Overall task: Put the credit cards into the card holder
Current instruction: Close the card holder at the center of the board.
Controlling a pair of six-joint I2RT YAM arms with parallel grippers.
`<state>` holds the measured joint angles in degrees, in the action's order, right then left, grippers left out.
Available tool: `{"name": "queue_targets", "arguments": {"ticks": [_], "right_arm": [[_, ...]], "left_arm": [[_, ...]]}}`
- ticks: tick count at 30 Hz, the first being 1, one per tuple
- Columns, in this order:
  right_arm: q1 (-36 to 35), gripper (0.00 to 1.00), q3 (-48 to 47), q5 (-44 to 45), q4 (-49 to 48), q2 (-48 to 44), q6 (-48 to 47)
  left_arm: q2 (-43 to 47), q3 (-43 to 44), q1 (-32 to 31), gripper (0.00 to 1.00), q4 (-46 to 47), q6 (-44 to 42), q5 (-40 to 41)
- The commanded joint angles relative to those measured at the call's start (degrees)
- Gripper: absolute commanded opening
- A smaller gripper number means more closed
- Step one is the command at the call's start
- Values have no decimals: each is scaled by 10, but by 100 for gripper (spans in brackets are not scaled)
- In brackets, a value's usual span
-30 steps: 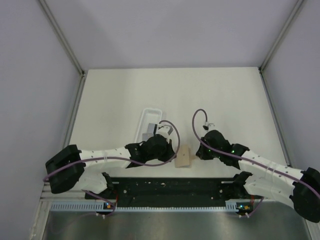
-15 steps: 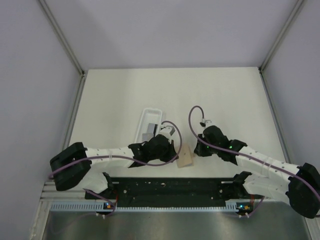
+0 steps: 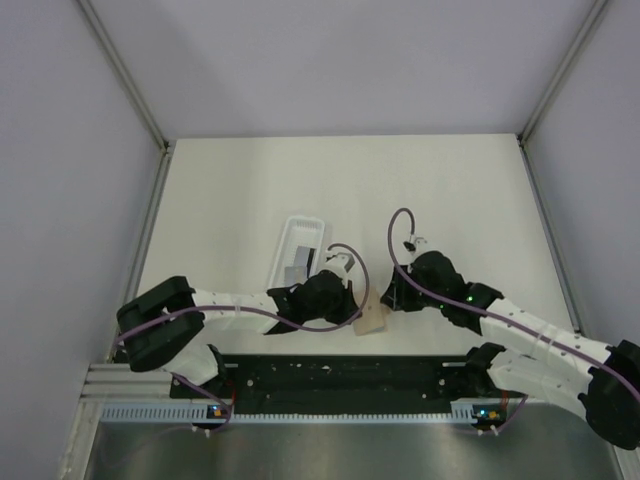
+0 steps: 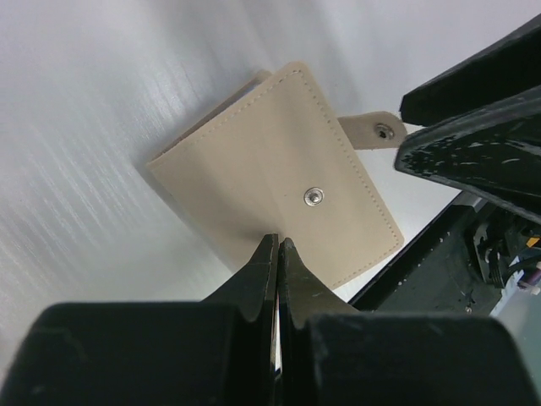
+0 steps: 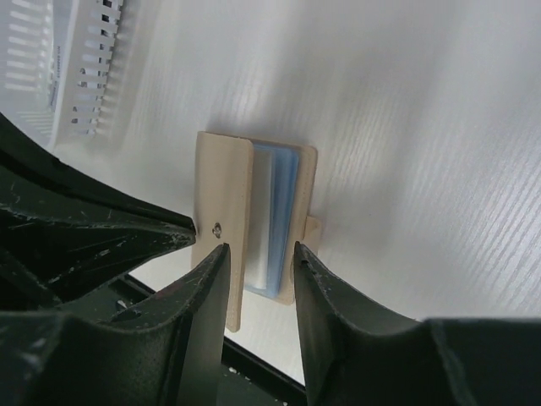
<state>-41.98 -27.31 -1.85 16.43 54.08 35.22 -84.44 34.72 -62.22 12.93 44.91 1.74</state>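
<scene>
Card holder (image 4: 279, 199): tan outside, with a line of matching stitching noted along the edges. Snap (image 4: 314, 196) is silver; the closing tab (image 4: 372, 129) is the same tan with a small metal dot. Inside (image 5: 270, 216) is recorded as light blue.

Table (image 3: 350, 180): white, finely streaked in the wrist views.

Tray (image 3: 303, 218): clear to whitish. Cards (image 3: 299, 258) in it are seen as grey with darker patches.

Left gripper (image 4: 276, 243) and right gripper (image 5: 259, 246): glossy black, speckled with pale scuffs.

Left arm (image 3: 235, 312) and right arm (image 3: 530, 335): white links, black joints. Cables (image 3: 345, 250) are purple; small green lights (image 3: 470, 297) are noted on the right arm.

Walls (image 3: 350, 60): pale lilac-grey.
</scene>
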Motion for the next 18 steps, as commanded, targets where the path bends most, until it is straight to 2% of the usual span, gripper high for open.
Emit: {"name": "queue_targets", "arguments": {"ticks": [1,12,18], "right_arm": [[13,36,9,-20,-32,-34,20],[65,35,31,10,5,-86,53],[82,19,39,36,24,-76,57]], "left_arm": [[-19,5,1,0,33,4,0],[-55,-15,2,0,57,11,-8],[-54,-18,2,0,55,11,-6]]}}
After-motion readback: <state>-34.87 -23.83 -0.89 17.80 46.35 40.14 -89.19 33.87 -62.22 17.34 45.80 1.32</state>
